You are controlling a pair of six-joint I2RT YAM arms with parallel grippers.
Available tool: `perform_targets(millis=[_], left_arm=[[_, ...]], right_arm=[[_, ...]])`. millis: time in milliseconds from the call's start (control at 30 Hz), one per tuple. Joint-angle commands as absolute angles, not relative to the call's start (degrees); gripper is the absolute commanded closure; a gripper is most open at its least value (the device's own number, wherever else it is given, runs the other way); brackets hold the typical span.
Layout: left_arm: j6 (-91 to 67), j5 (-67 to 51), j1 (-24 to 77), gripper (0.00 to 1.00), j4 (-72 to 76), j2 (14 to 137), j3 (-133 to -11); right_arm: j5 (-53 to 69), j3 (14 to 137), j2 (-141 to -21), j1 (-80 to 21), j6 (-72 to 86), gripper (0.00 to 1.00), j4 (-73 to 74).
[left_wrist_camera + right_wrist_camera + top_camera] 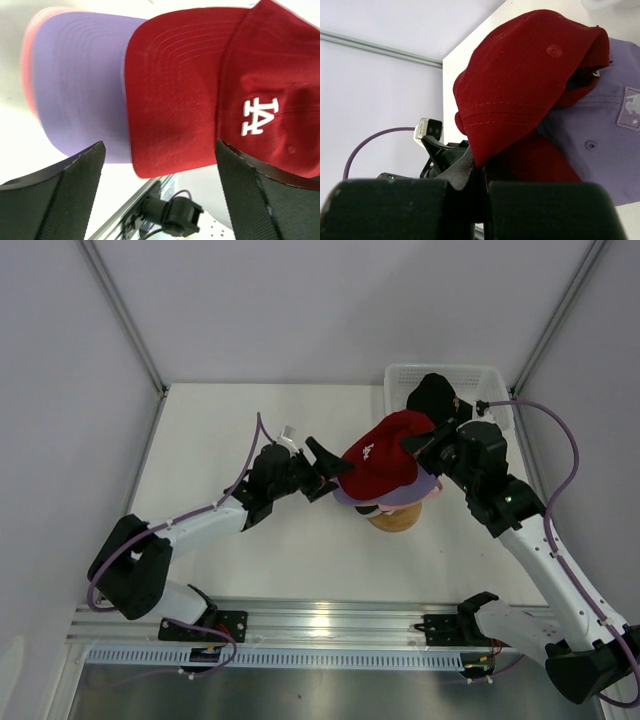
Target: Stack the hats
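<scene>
A red hat (380,465) with a white logo lies tilted on top of a lavender hat (418,493) and a pink hat (363,506), all on a round wooden stand (395,521). My right gripper (415,445) is shut on the red hat's (520,85) back rim, with the fabric pinched between its jaws (482,172). My left gripper (330,472) stands open just left of the stack, with nothing in it. In the left wrist view the red brim (175,100) and the lavender brim (80,90) sit just beyond the wide fingers (75,190). A black hat (432,395) lies in the basket.
The white mesh basket (465,372) stands at the back right corner, close behind my right arm. White walls close in the table on three sides. A metal rail (330,620) runs along the near edge.
</scene>
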State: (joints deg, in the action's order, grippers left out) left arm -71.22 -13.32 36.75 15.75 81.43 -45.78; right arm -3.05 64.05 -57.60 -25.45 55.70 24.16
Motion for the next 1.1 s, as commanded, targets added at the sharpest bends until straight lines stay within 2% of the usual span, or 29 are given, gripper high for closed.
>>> perform_targets(millis=[0,133,167,233,267,333,367,400,433,467,533,567,600,700,867,1067], left_arm=[[-72.42,-14.5,37.62,0.1,24.85,83.4,-46.23],[-71.11,-16.61,38.93,0.19,28.92,87.79,-51.04],[-70.93,-16.52,39.11,0.28,28.74,88.32,-51.41],[-71.54,-16.18,39.37,0.39,29.0,88.68,-51.24],[-71.72,-16.0,39.29,0.5,29.09,88.51,-50.89],[-71.28,-15.3,39.11,0.6,28.13,87.54,-50.02],[-70.84,-14.94,38.85,0.7,27.52,86.58,-49.66],[-70.06,-14.77,38.67,0.77,26.55,86.05,-49.83],[-69.79,-14.77,38.5,0.85,24.19,85.61,-50.27],[-69.26,-14.77,37.97,0.99,23.13,84.91,-50.53],[-68.91,-15.12,37.44,0.99,19.19,84.55,-51.94],[-68.91,-15.47,36.75,0.99,18.38,84.29,-52.2],[-69.17,-15.73,36.48,0.99,17.93,84.11,-52.29],[-70.31,-17.4,35.16,0.99,16.79,83.85,-52.73],[-69.35,-19.07,34.19,0.99,13.19,83.93,-54.93],[-67.15,-23.55,33.84,0.99,13.27,85.6,-55.99]], right_arm=[[-4.66,63.9,-56.78,-25.66,55.46,1.0,24.61],[-5.27,63.81,-57.3,-25.66,55.37,1.0,25.93],[-5.27,63.9,-57.48,-25.58,54.94,1.0,26.01],[-5.1,65.47,-58.27,-25.31,53.18,1.0,26.8],[-4.92,66.52,-58.79,-25.05,52.13,1.0,28.55],[-4.66,71.68,-61.42,-23.48,48.35,0.84,31.27],[-3.88,74.15,-62.65,-22.68,46.69,0.79,34.51],[-2.04,76.62,-63.97,-21.81,44.76,0.66,36.19],[-1.41,81.95,-67.03,-20.23,41.0,0.59,38.21],[-0.71,84.7,-70.02,-19.52,37.13,0.51,42.06],[-0.7,92.67,-72.57,-18.2,34.04,0.42,46.3],[-1.05,94.99,-73.47,-17.85,32.71,0.32,49.36],[-1.66,97.01,-74.09,-17.49,31.74,0.26,50.61],[-4.64,102.3,-74.27,-15.04,29.97,0.13,54.31],[-2.73,98.36,-70.32,-6.78,31.46,0.15,55.46],[-0.09,85.27,-66.36,-1.59,33.4,0.28,51.61]])
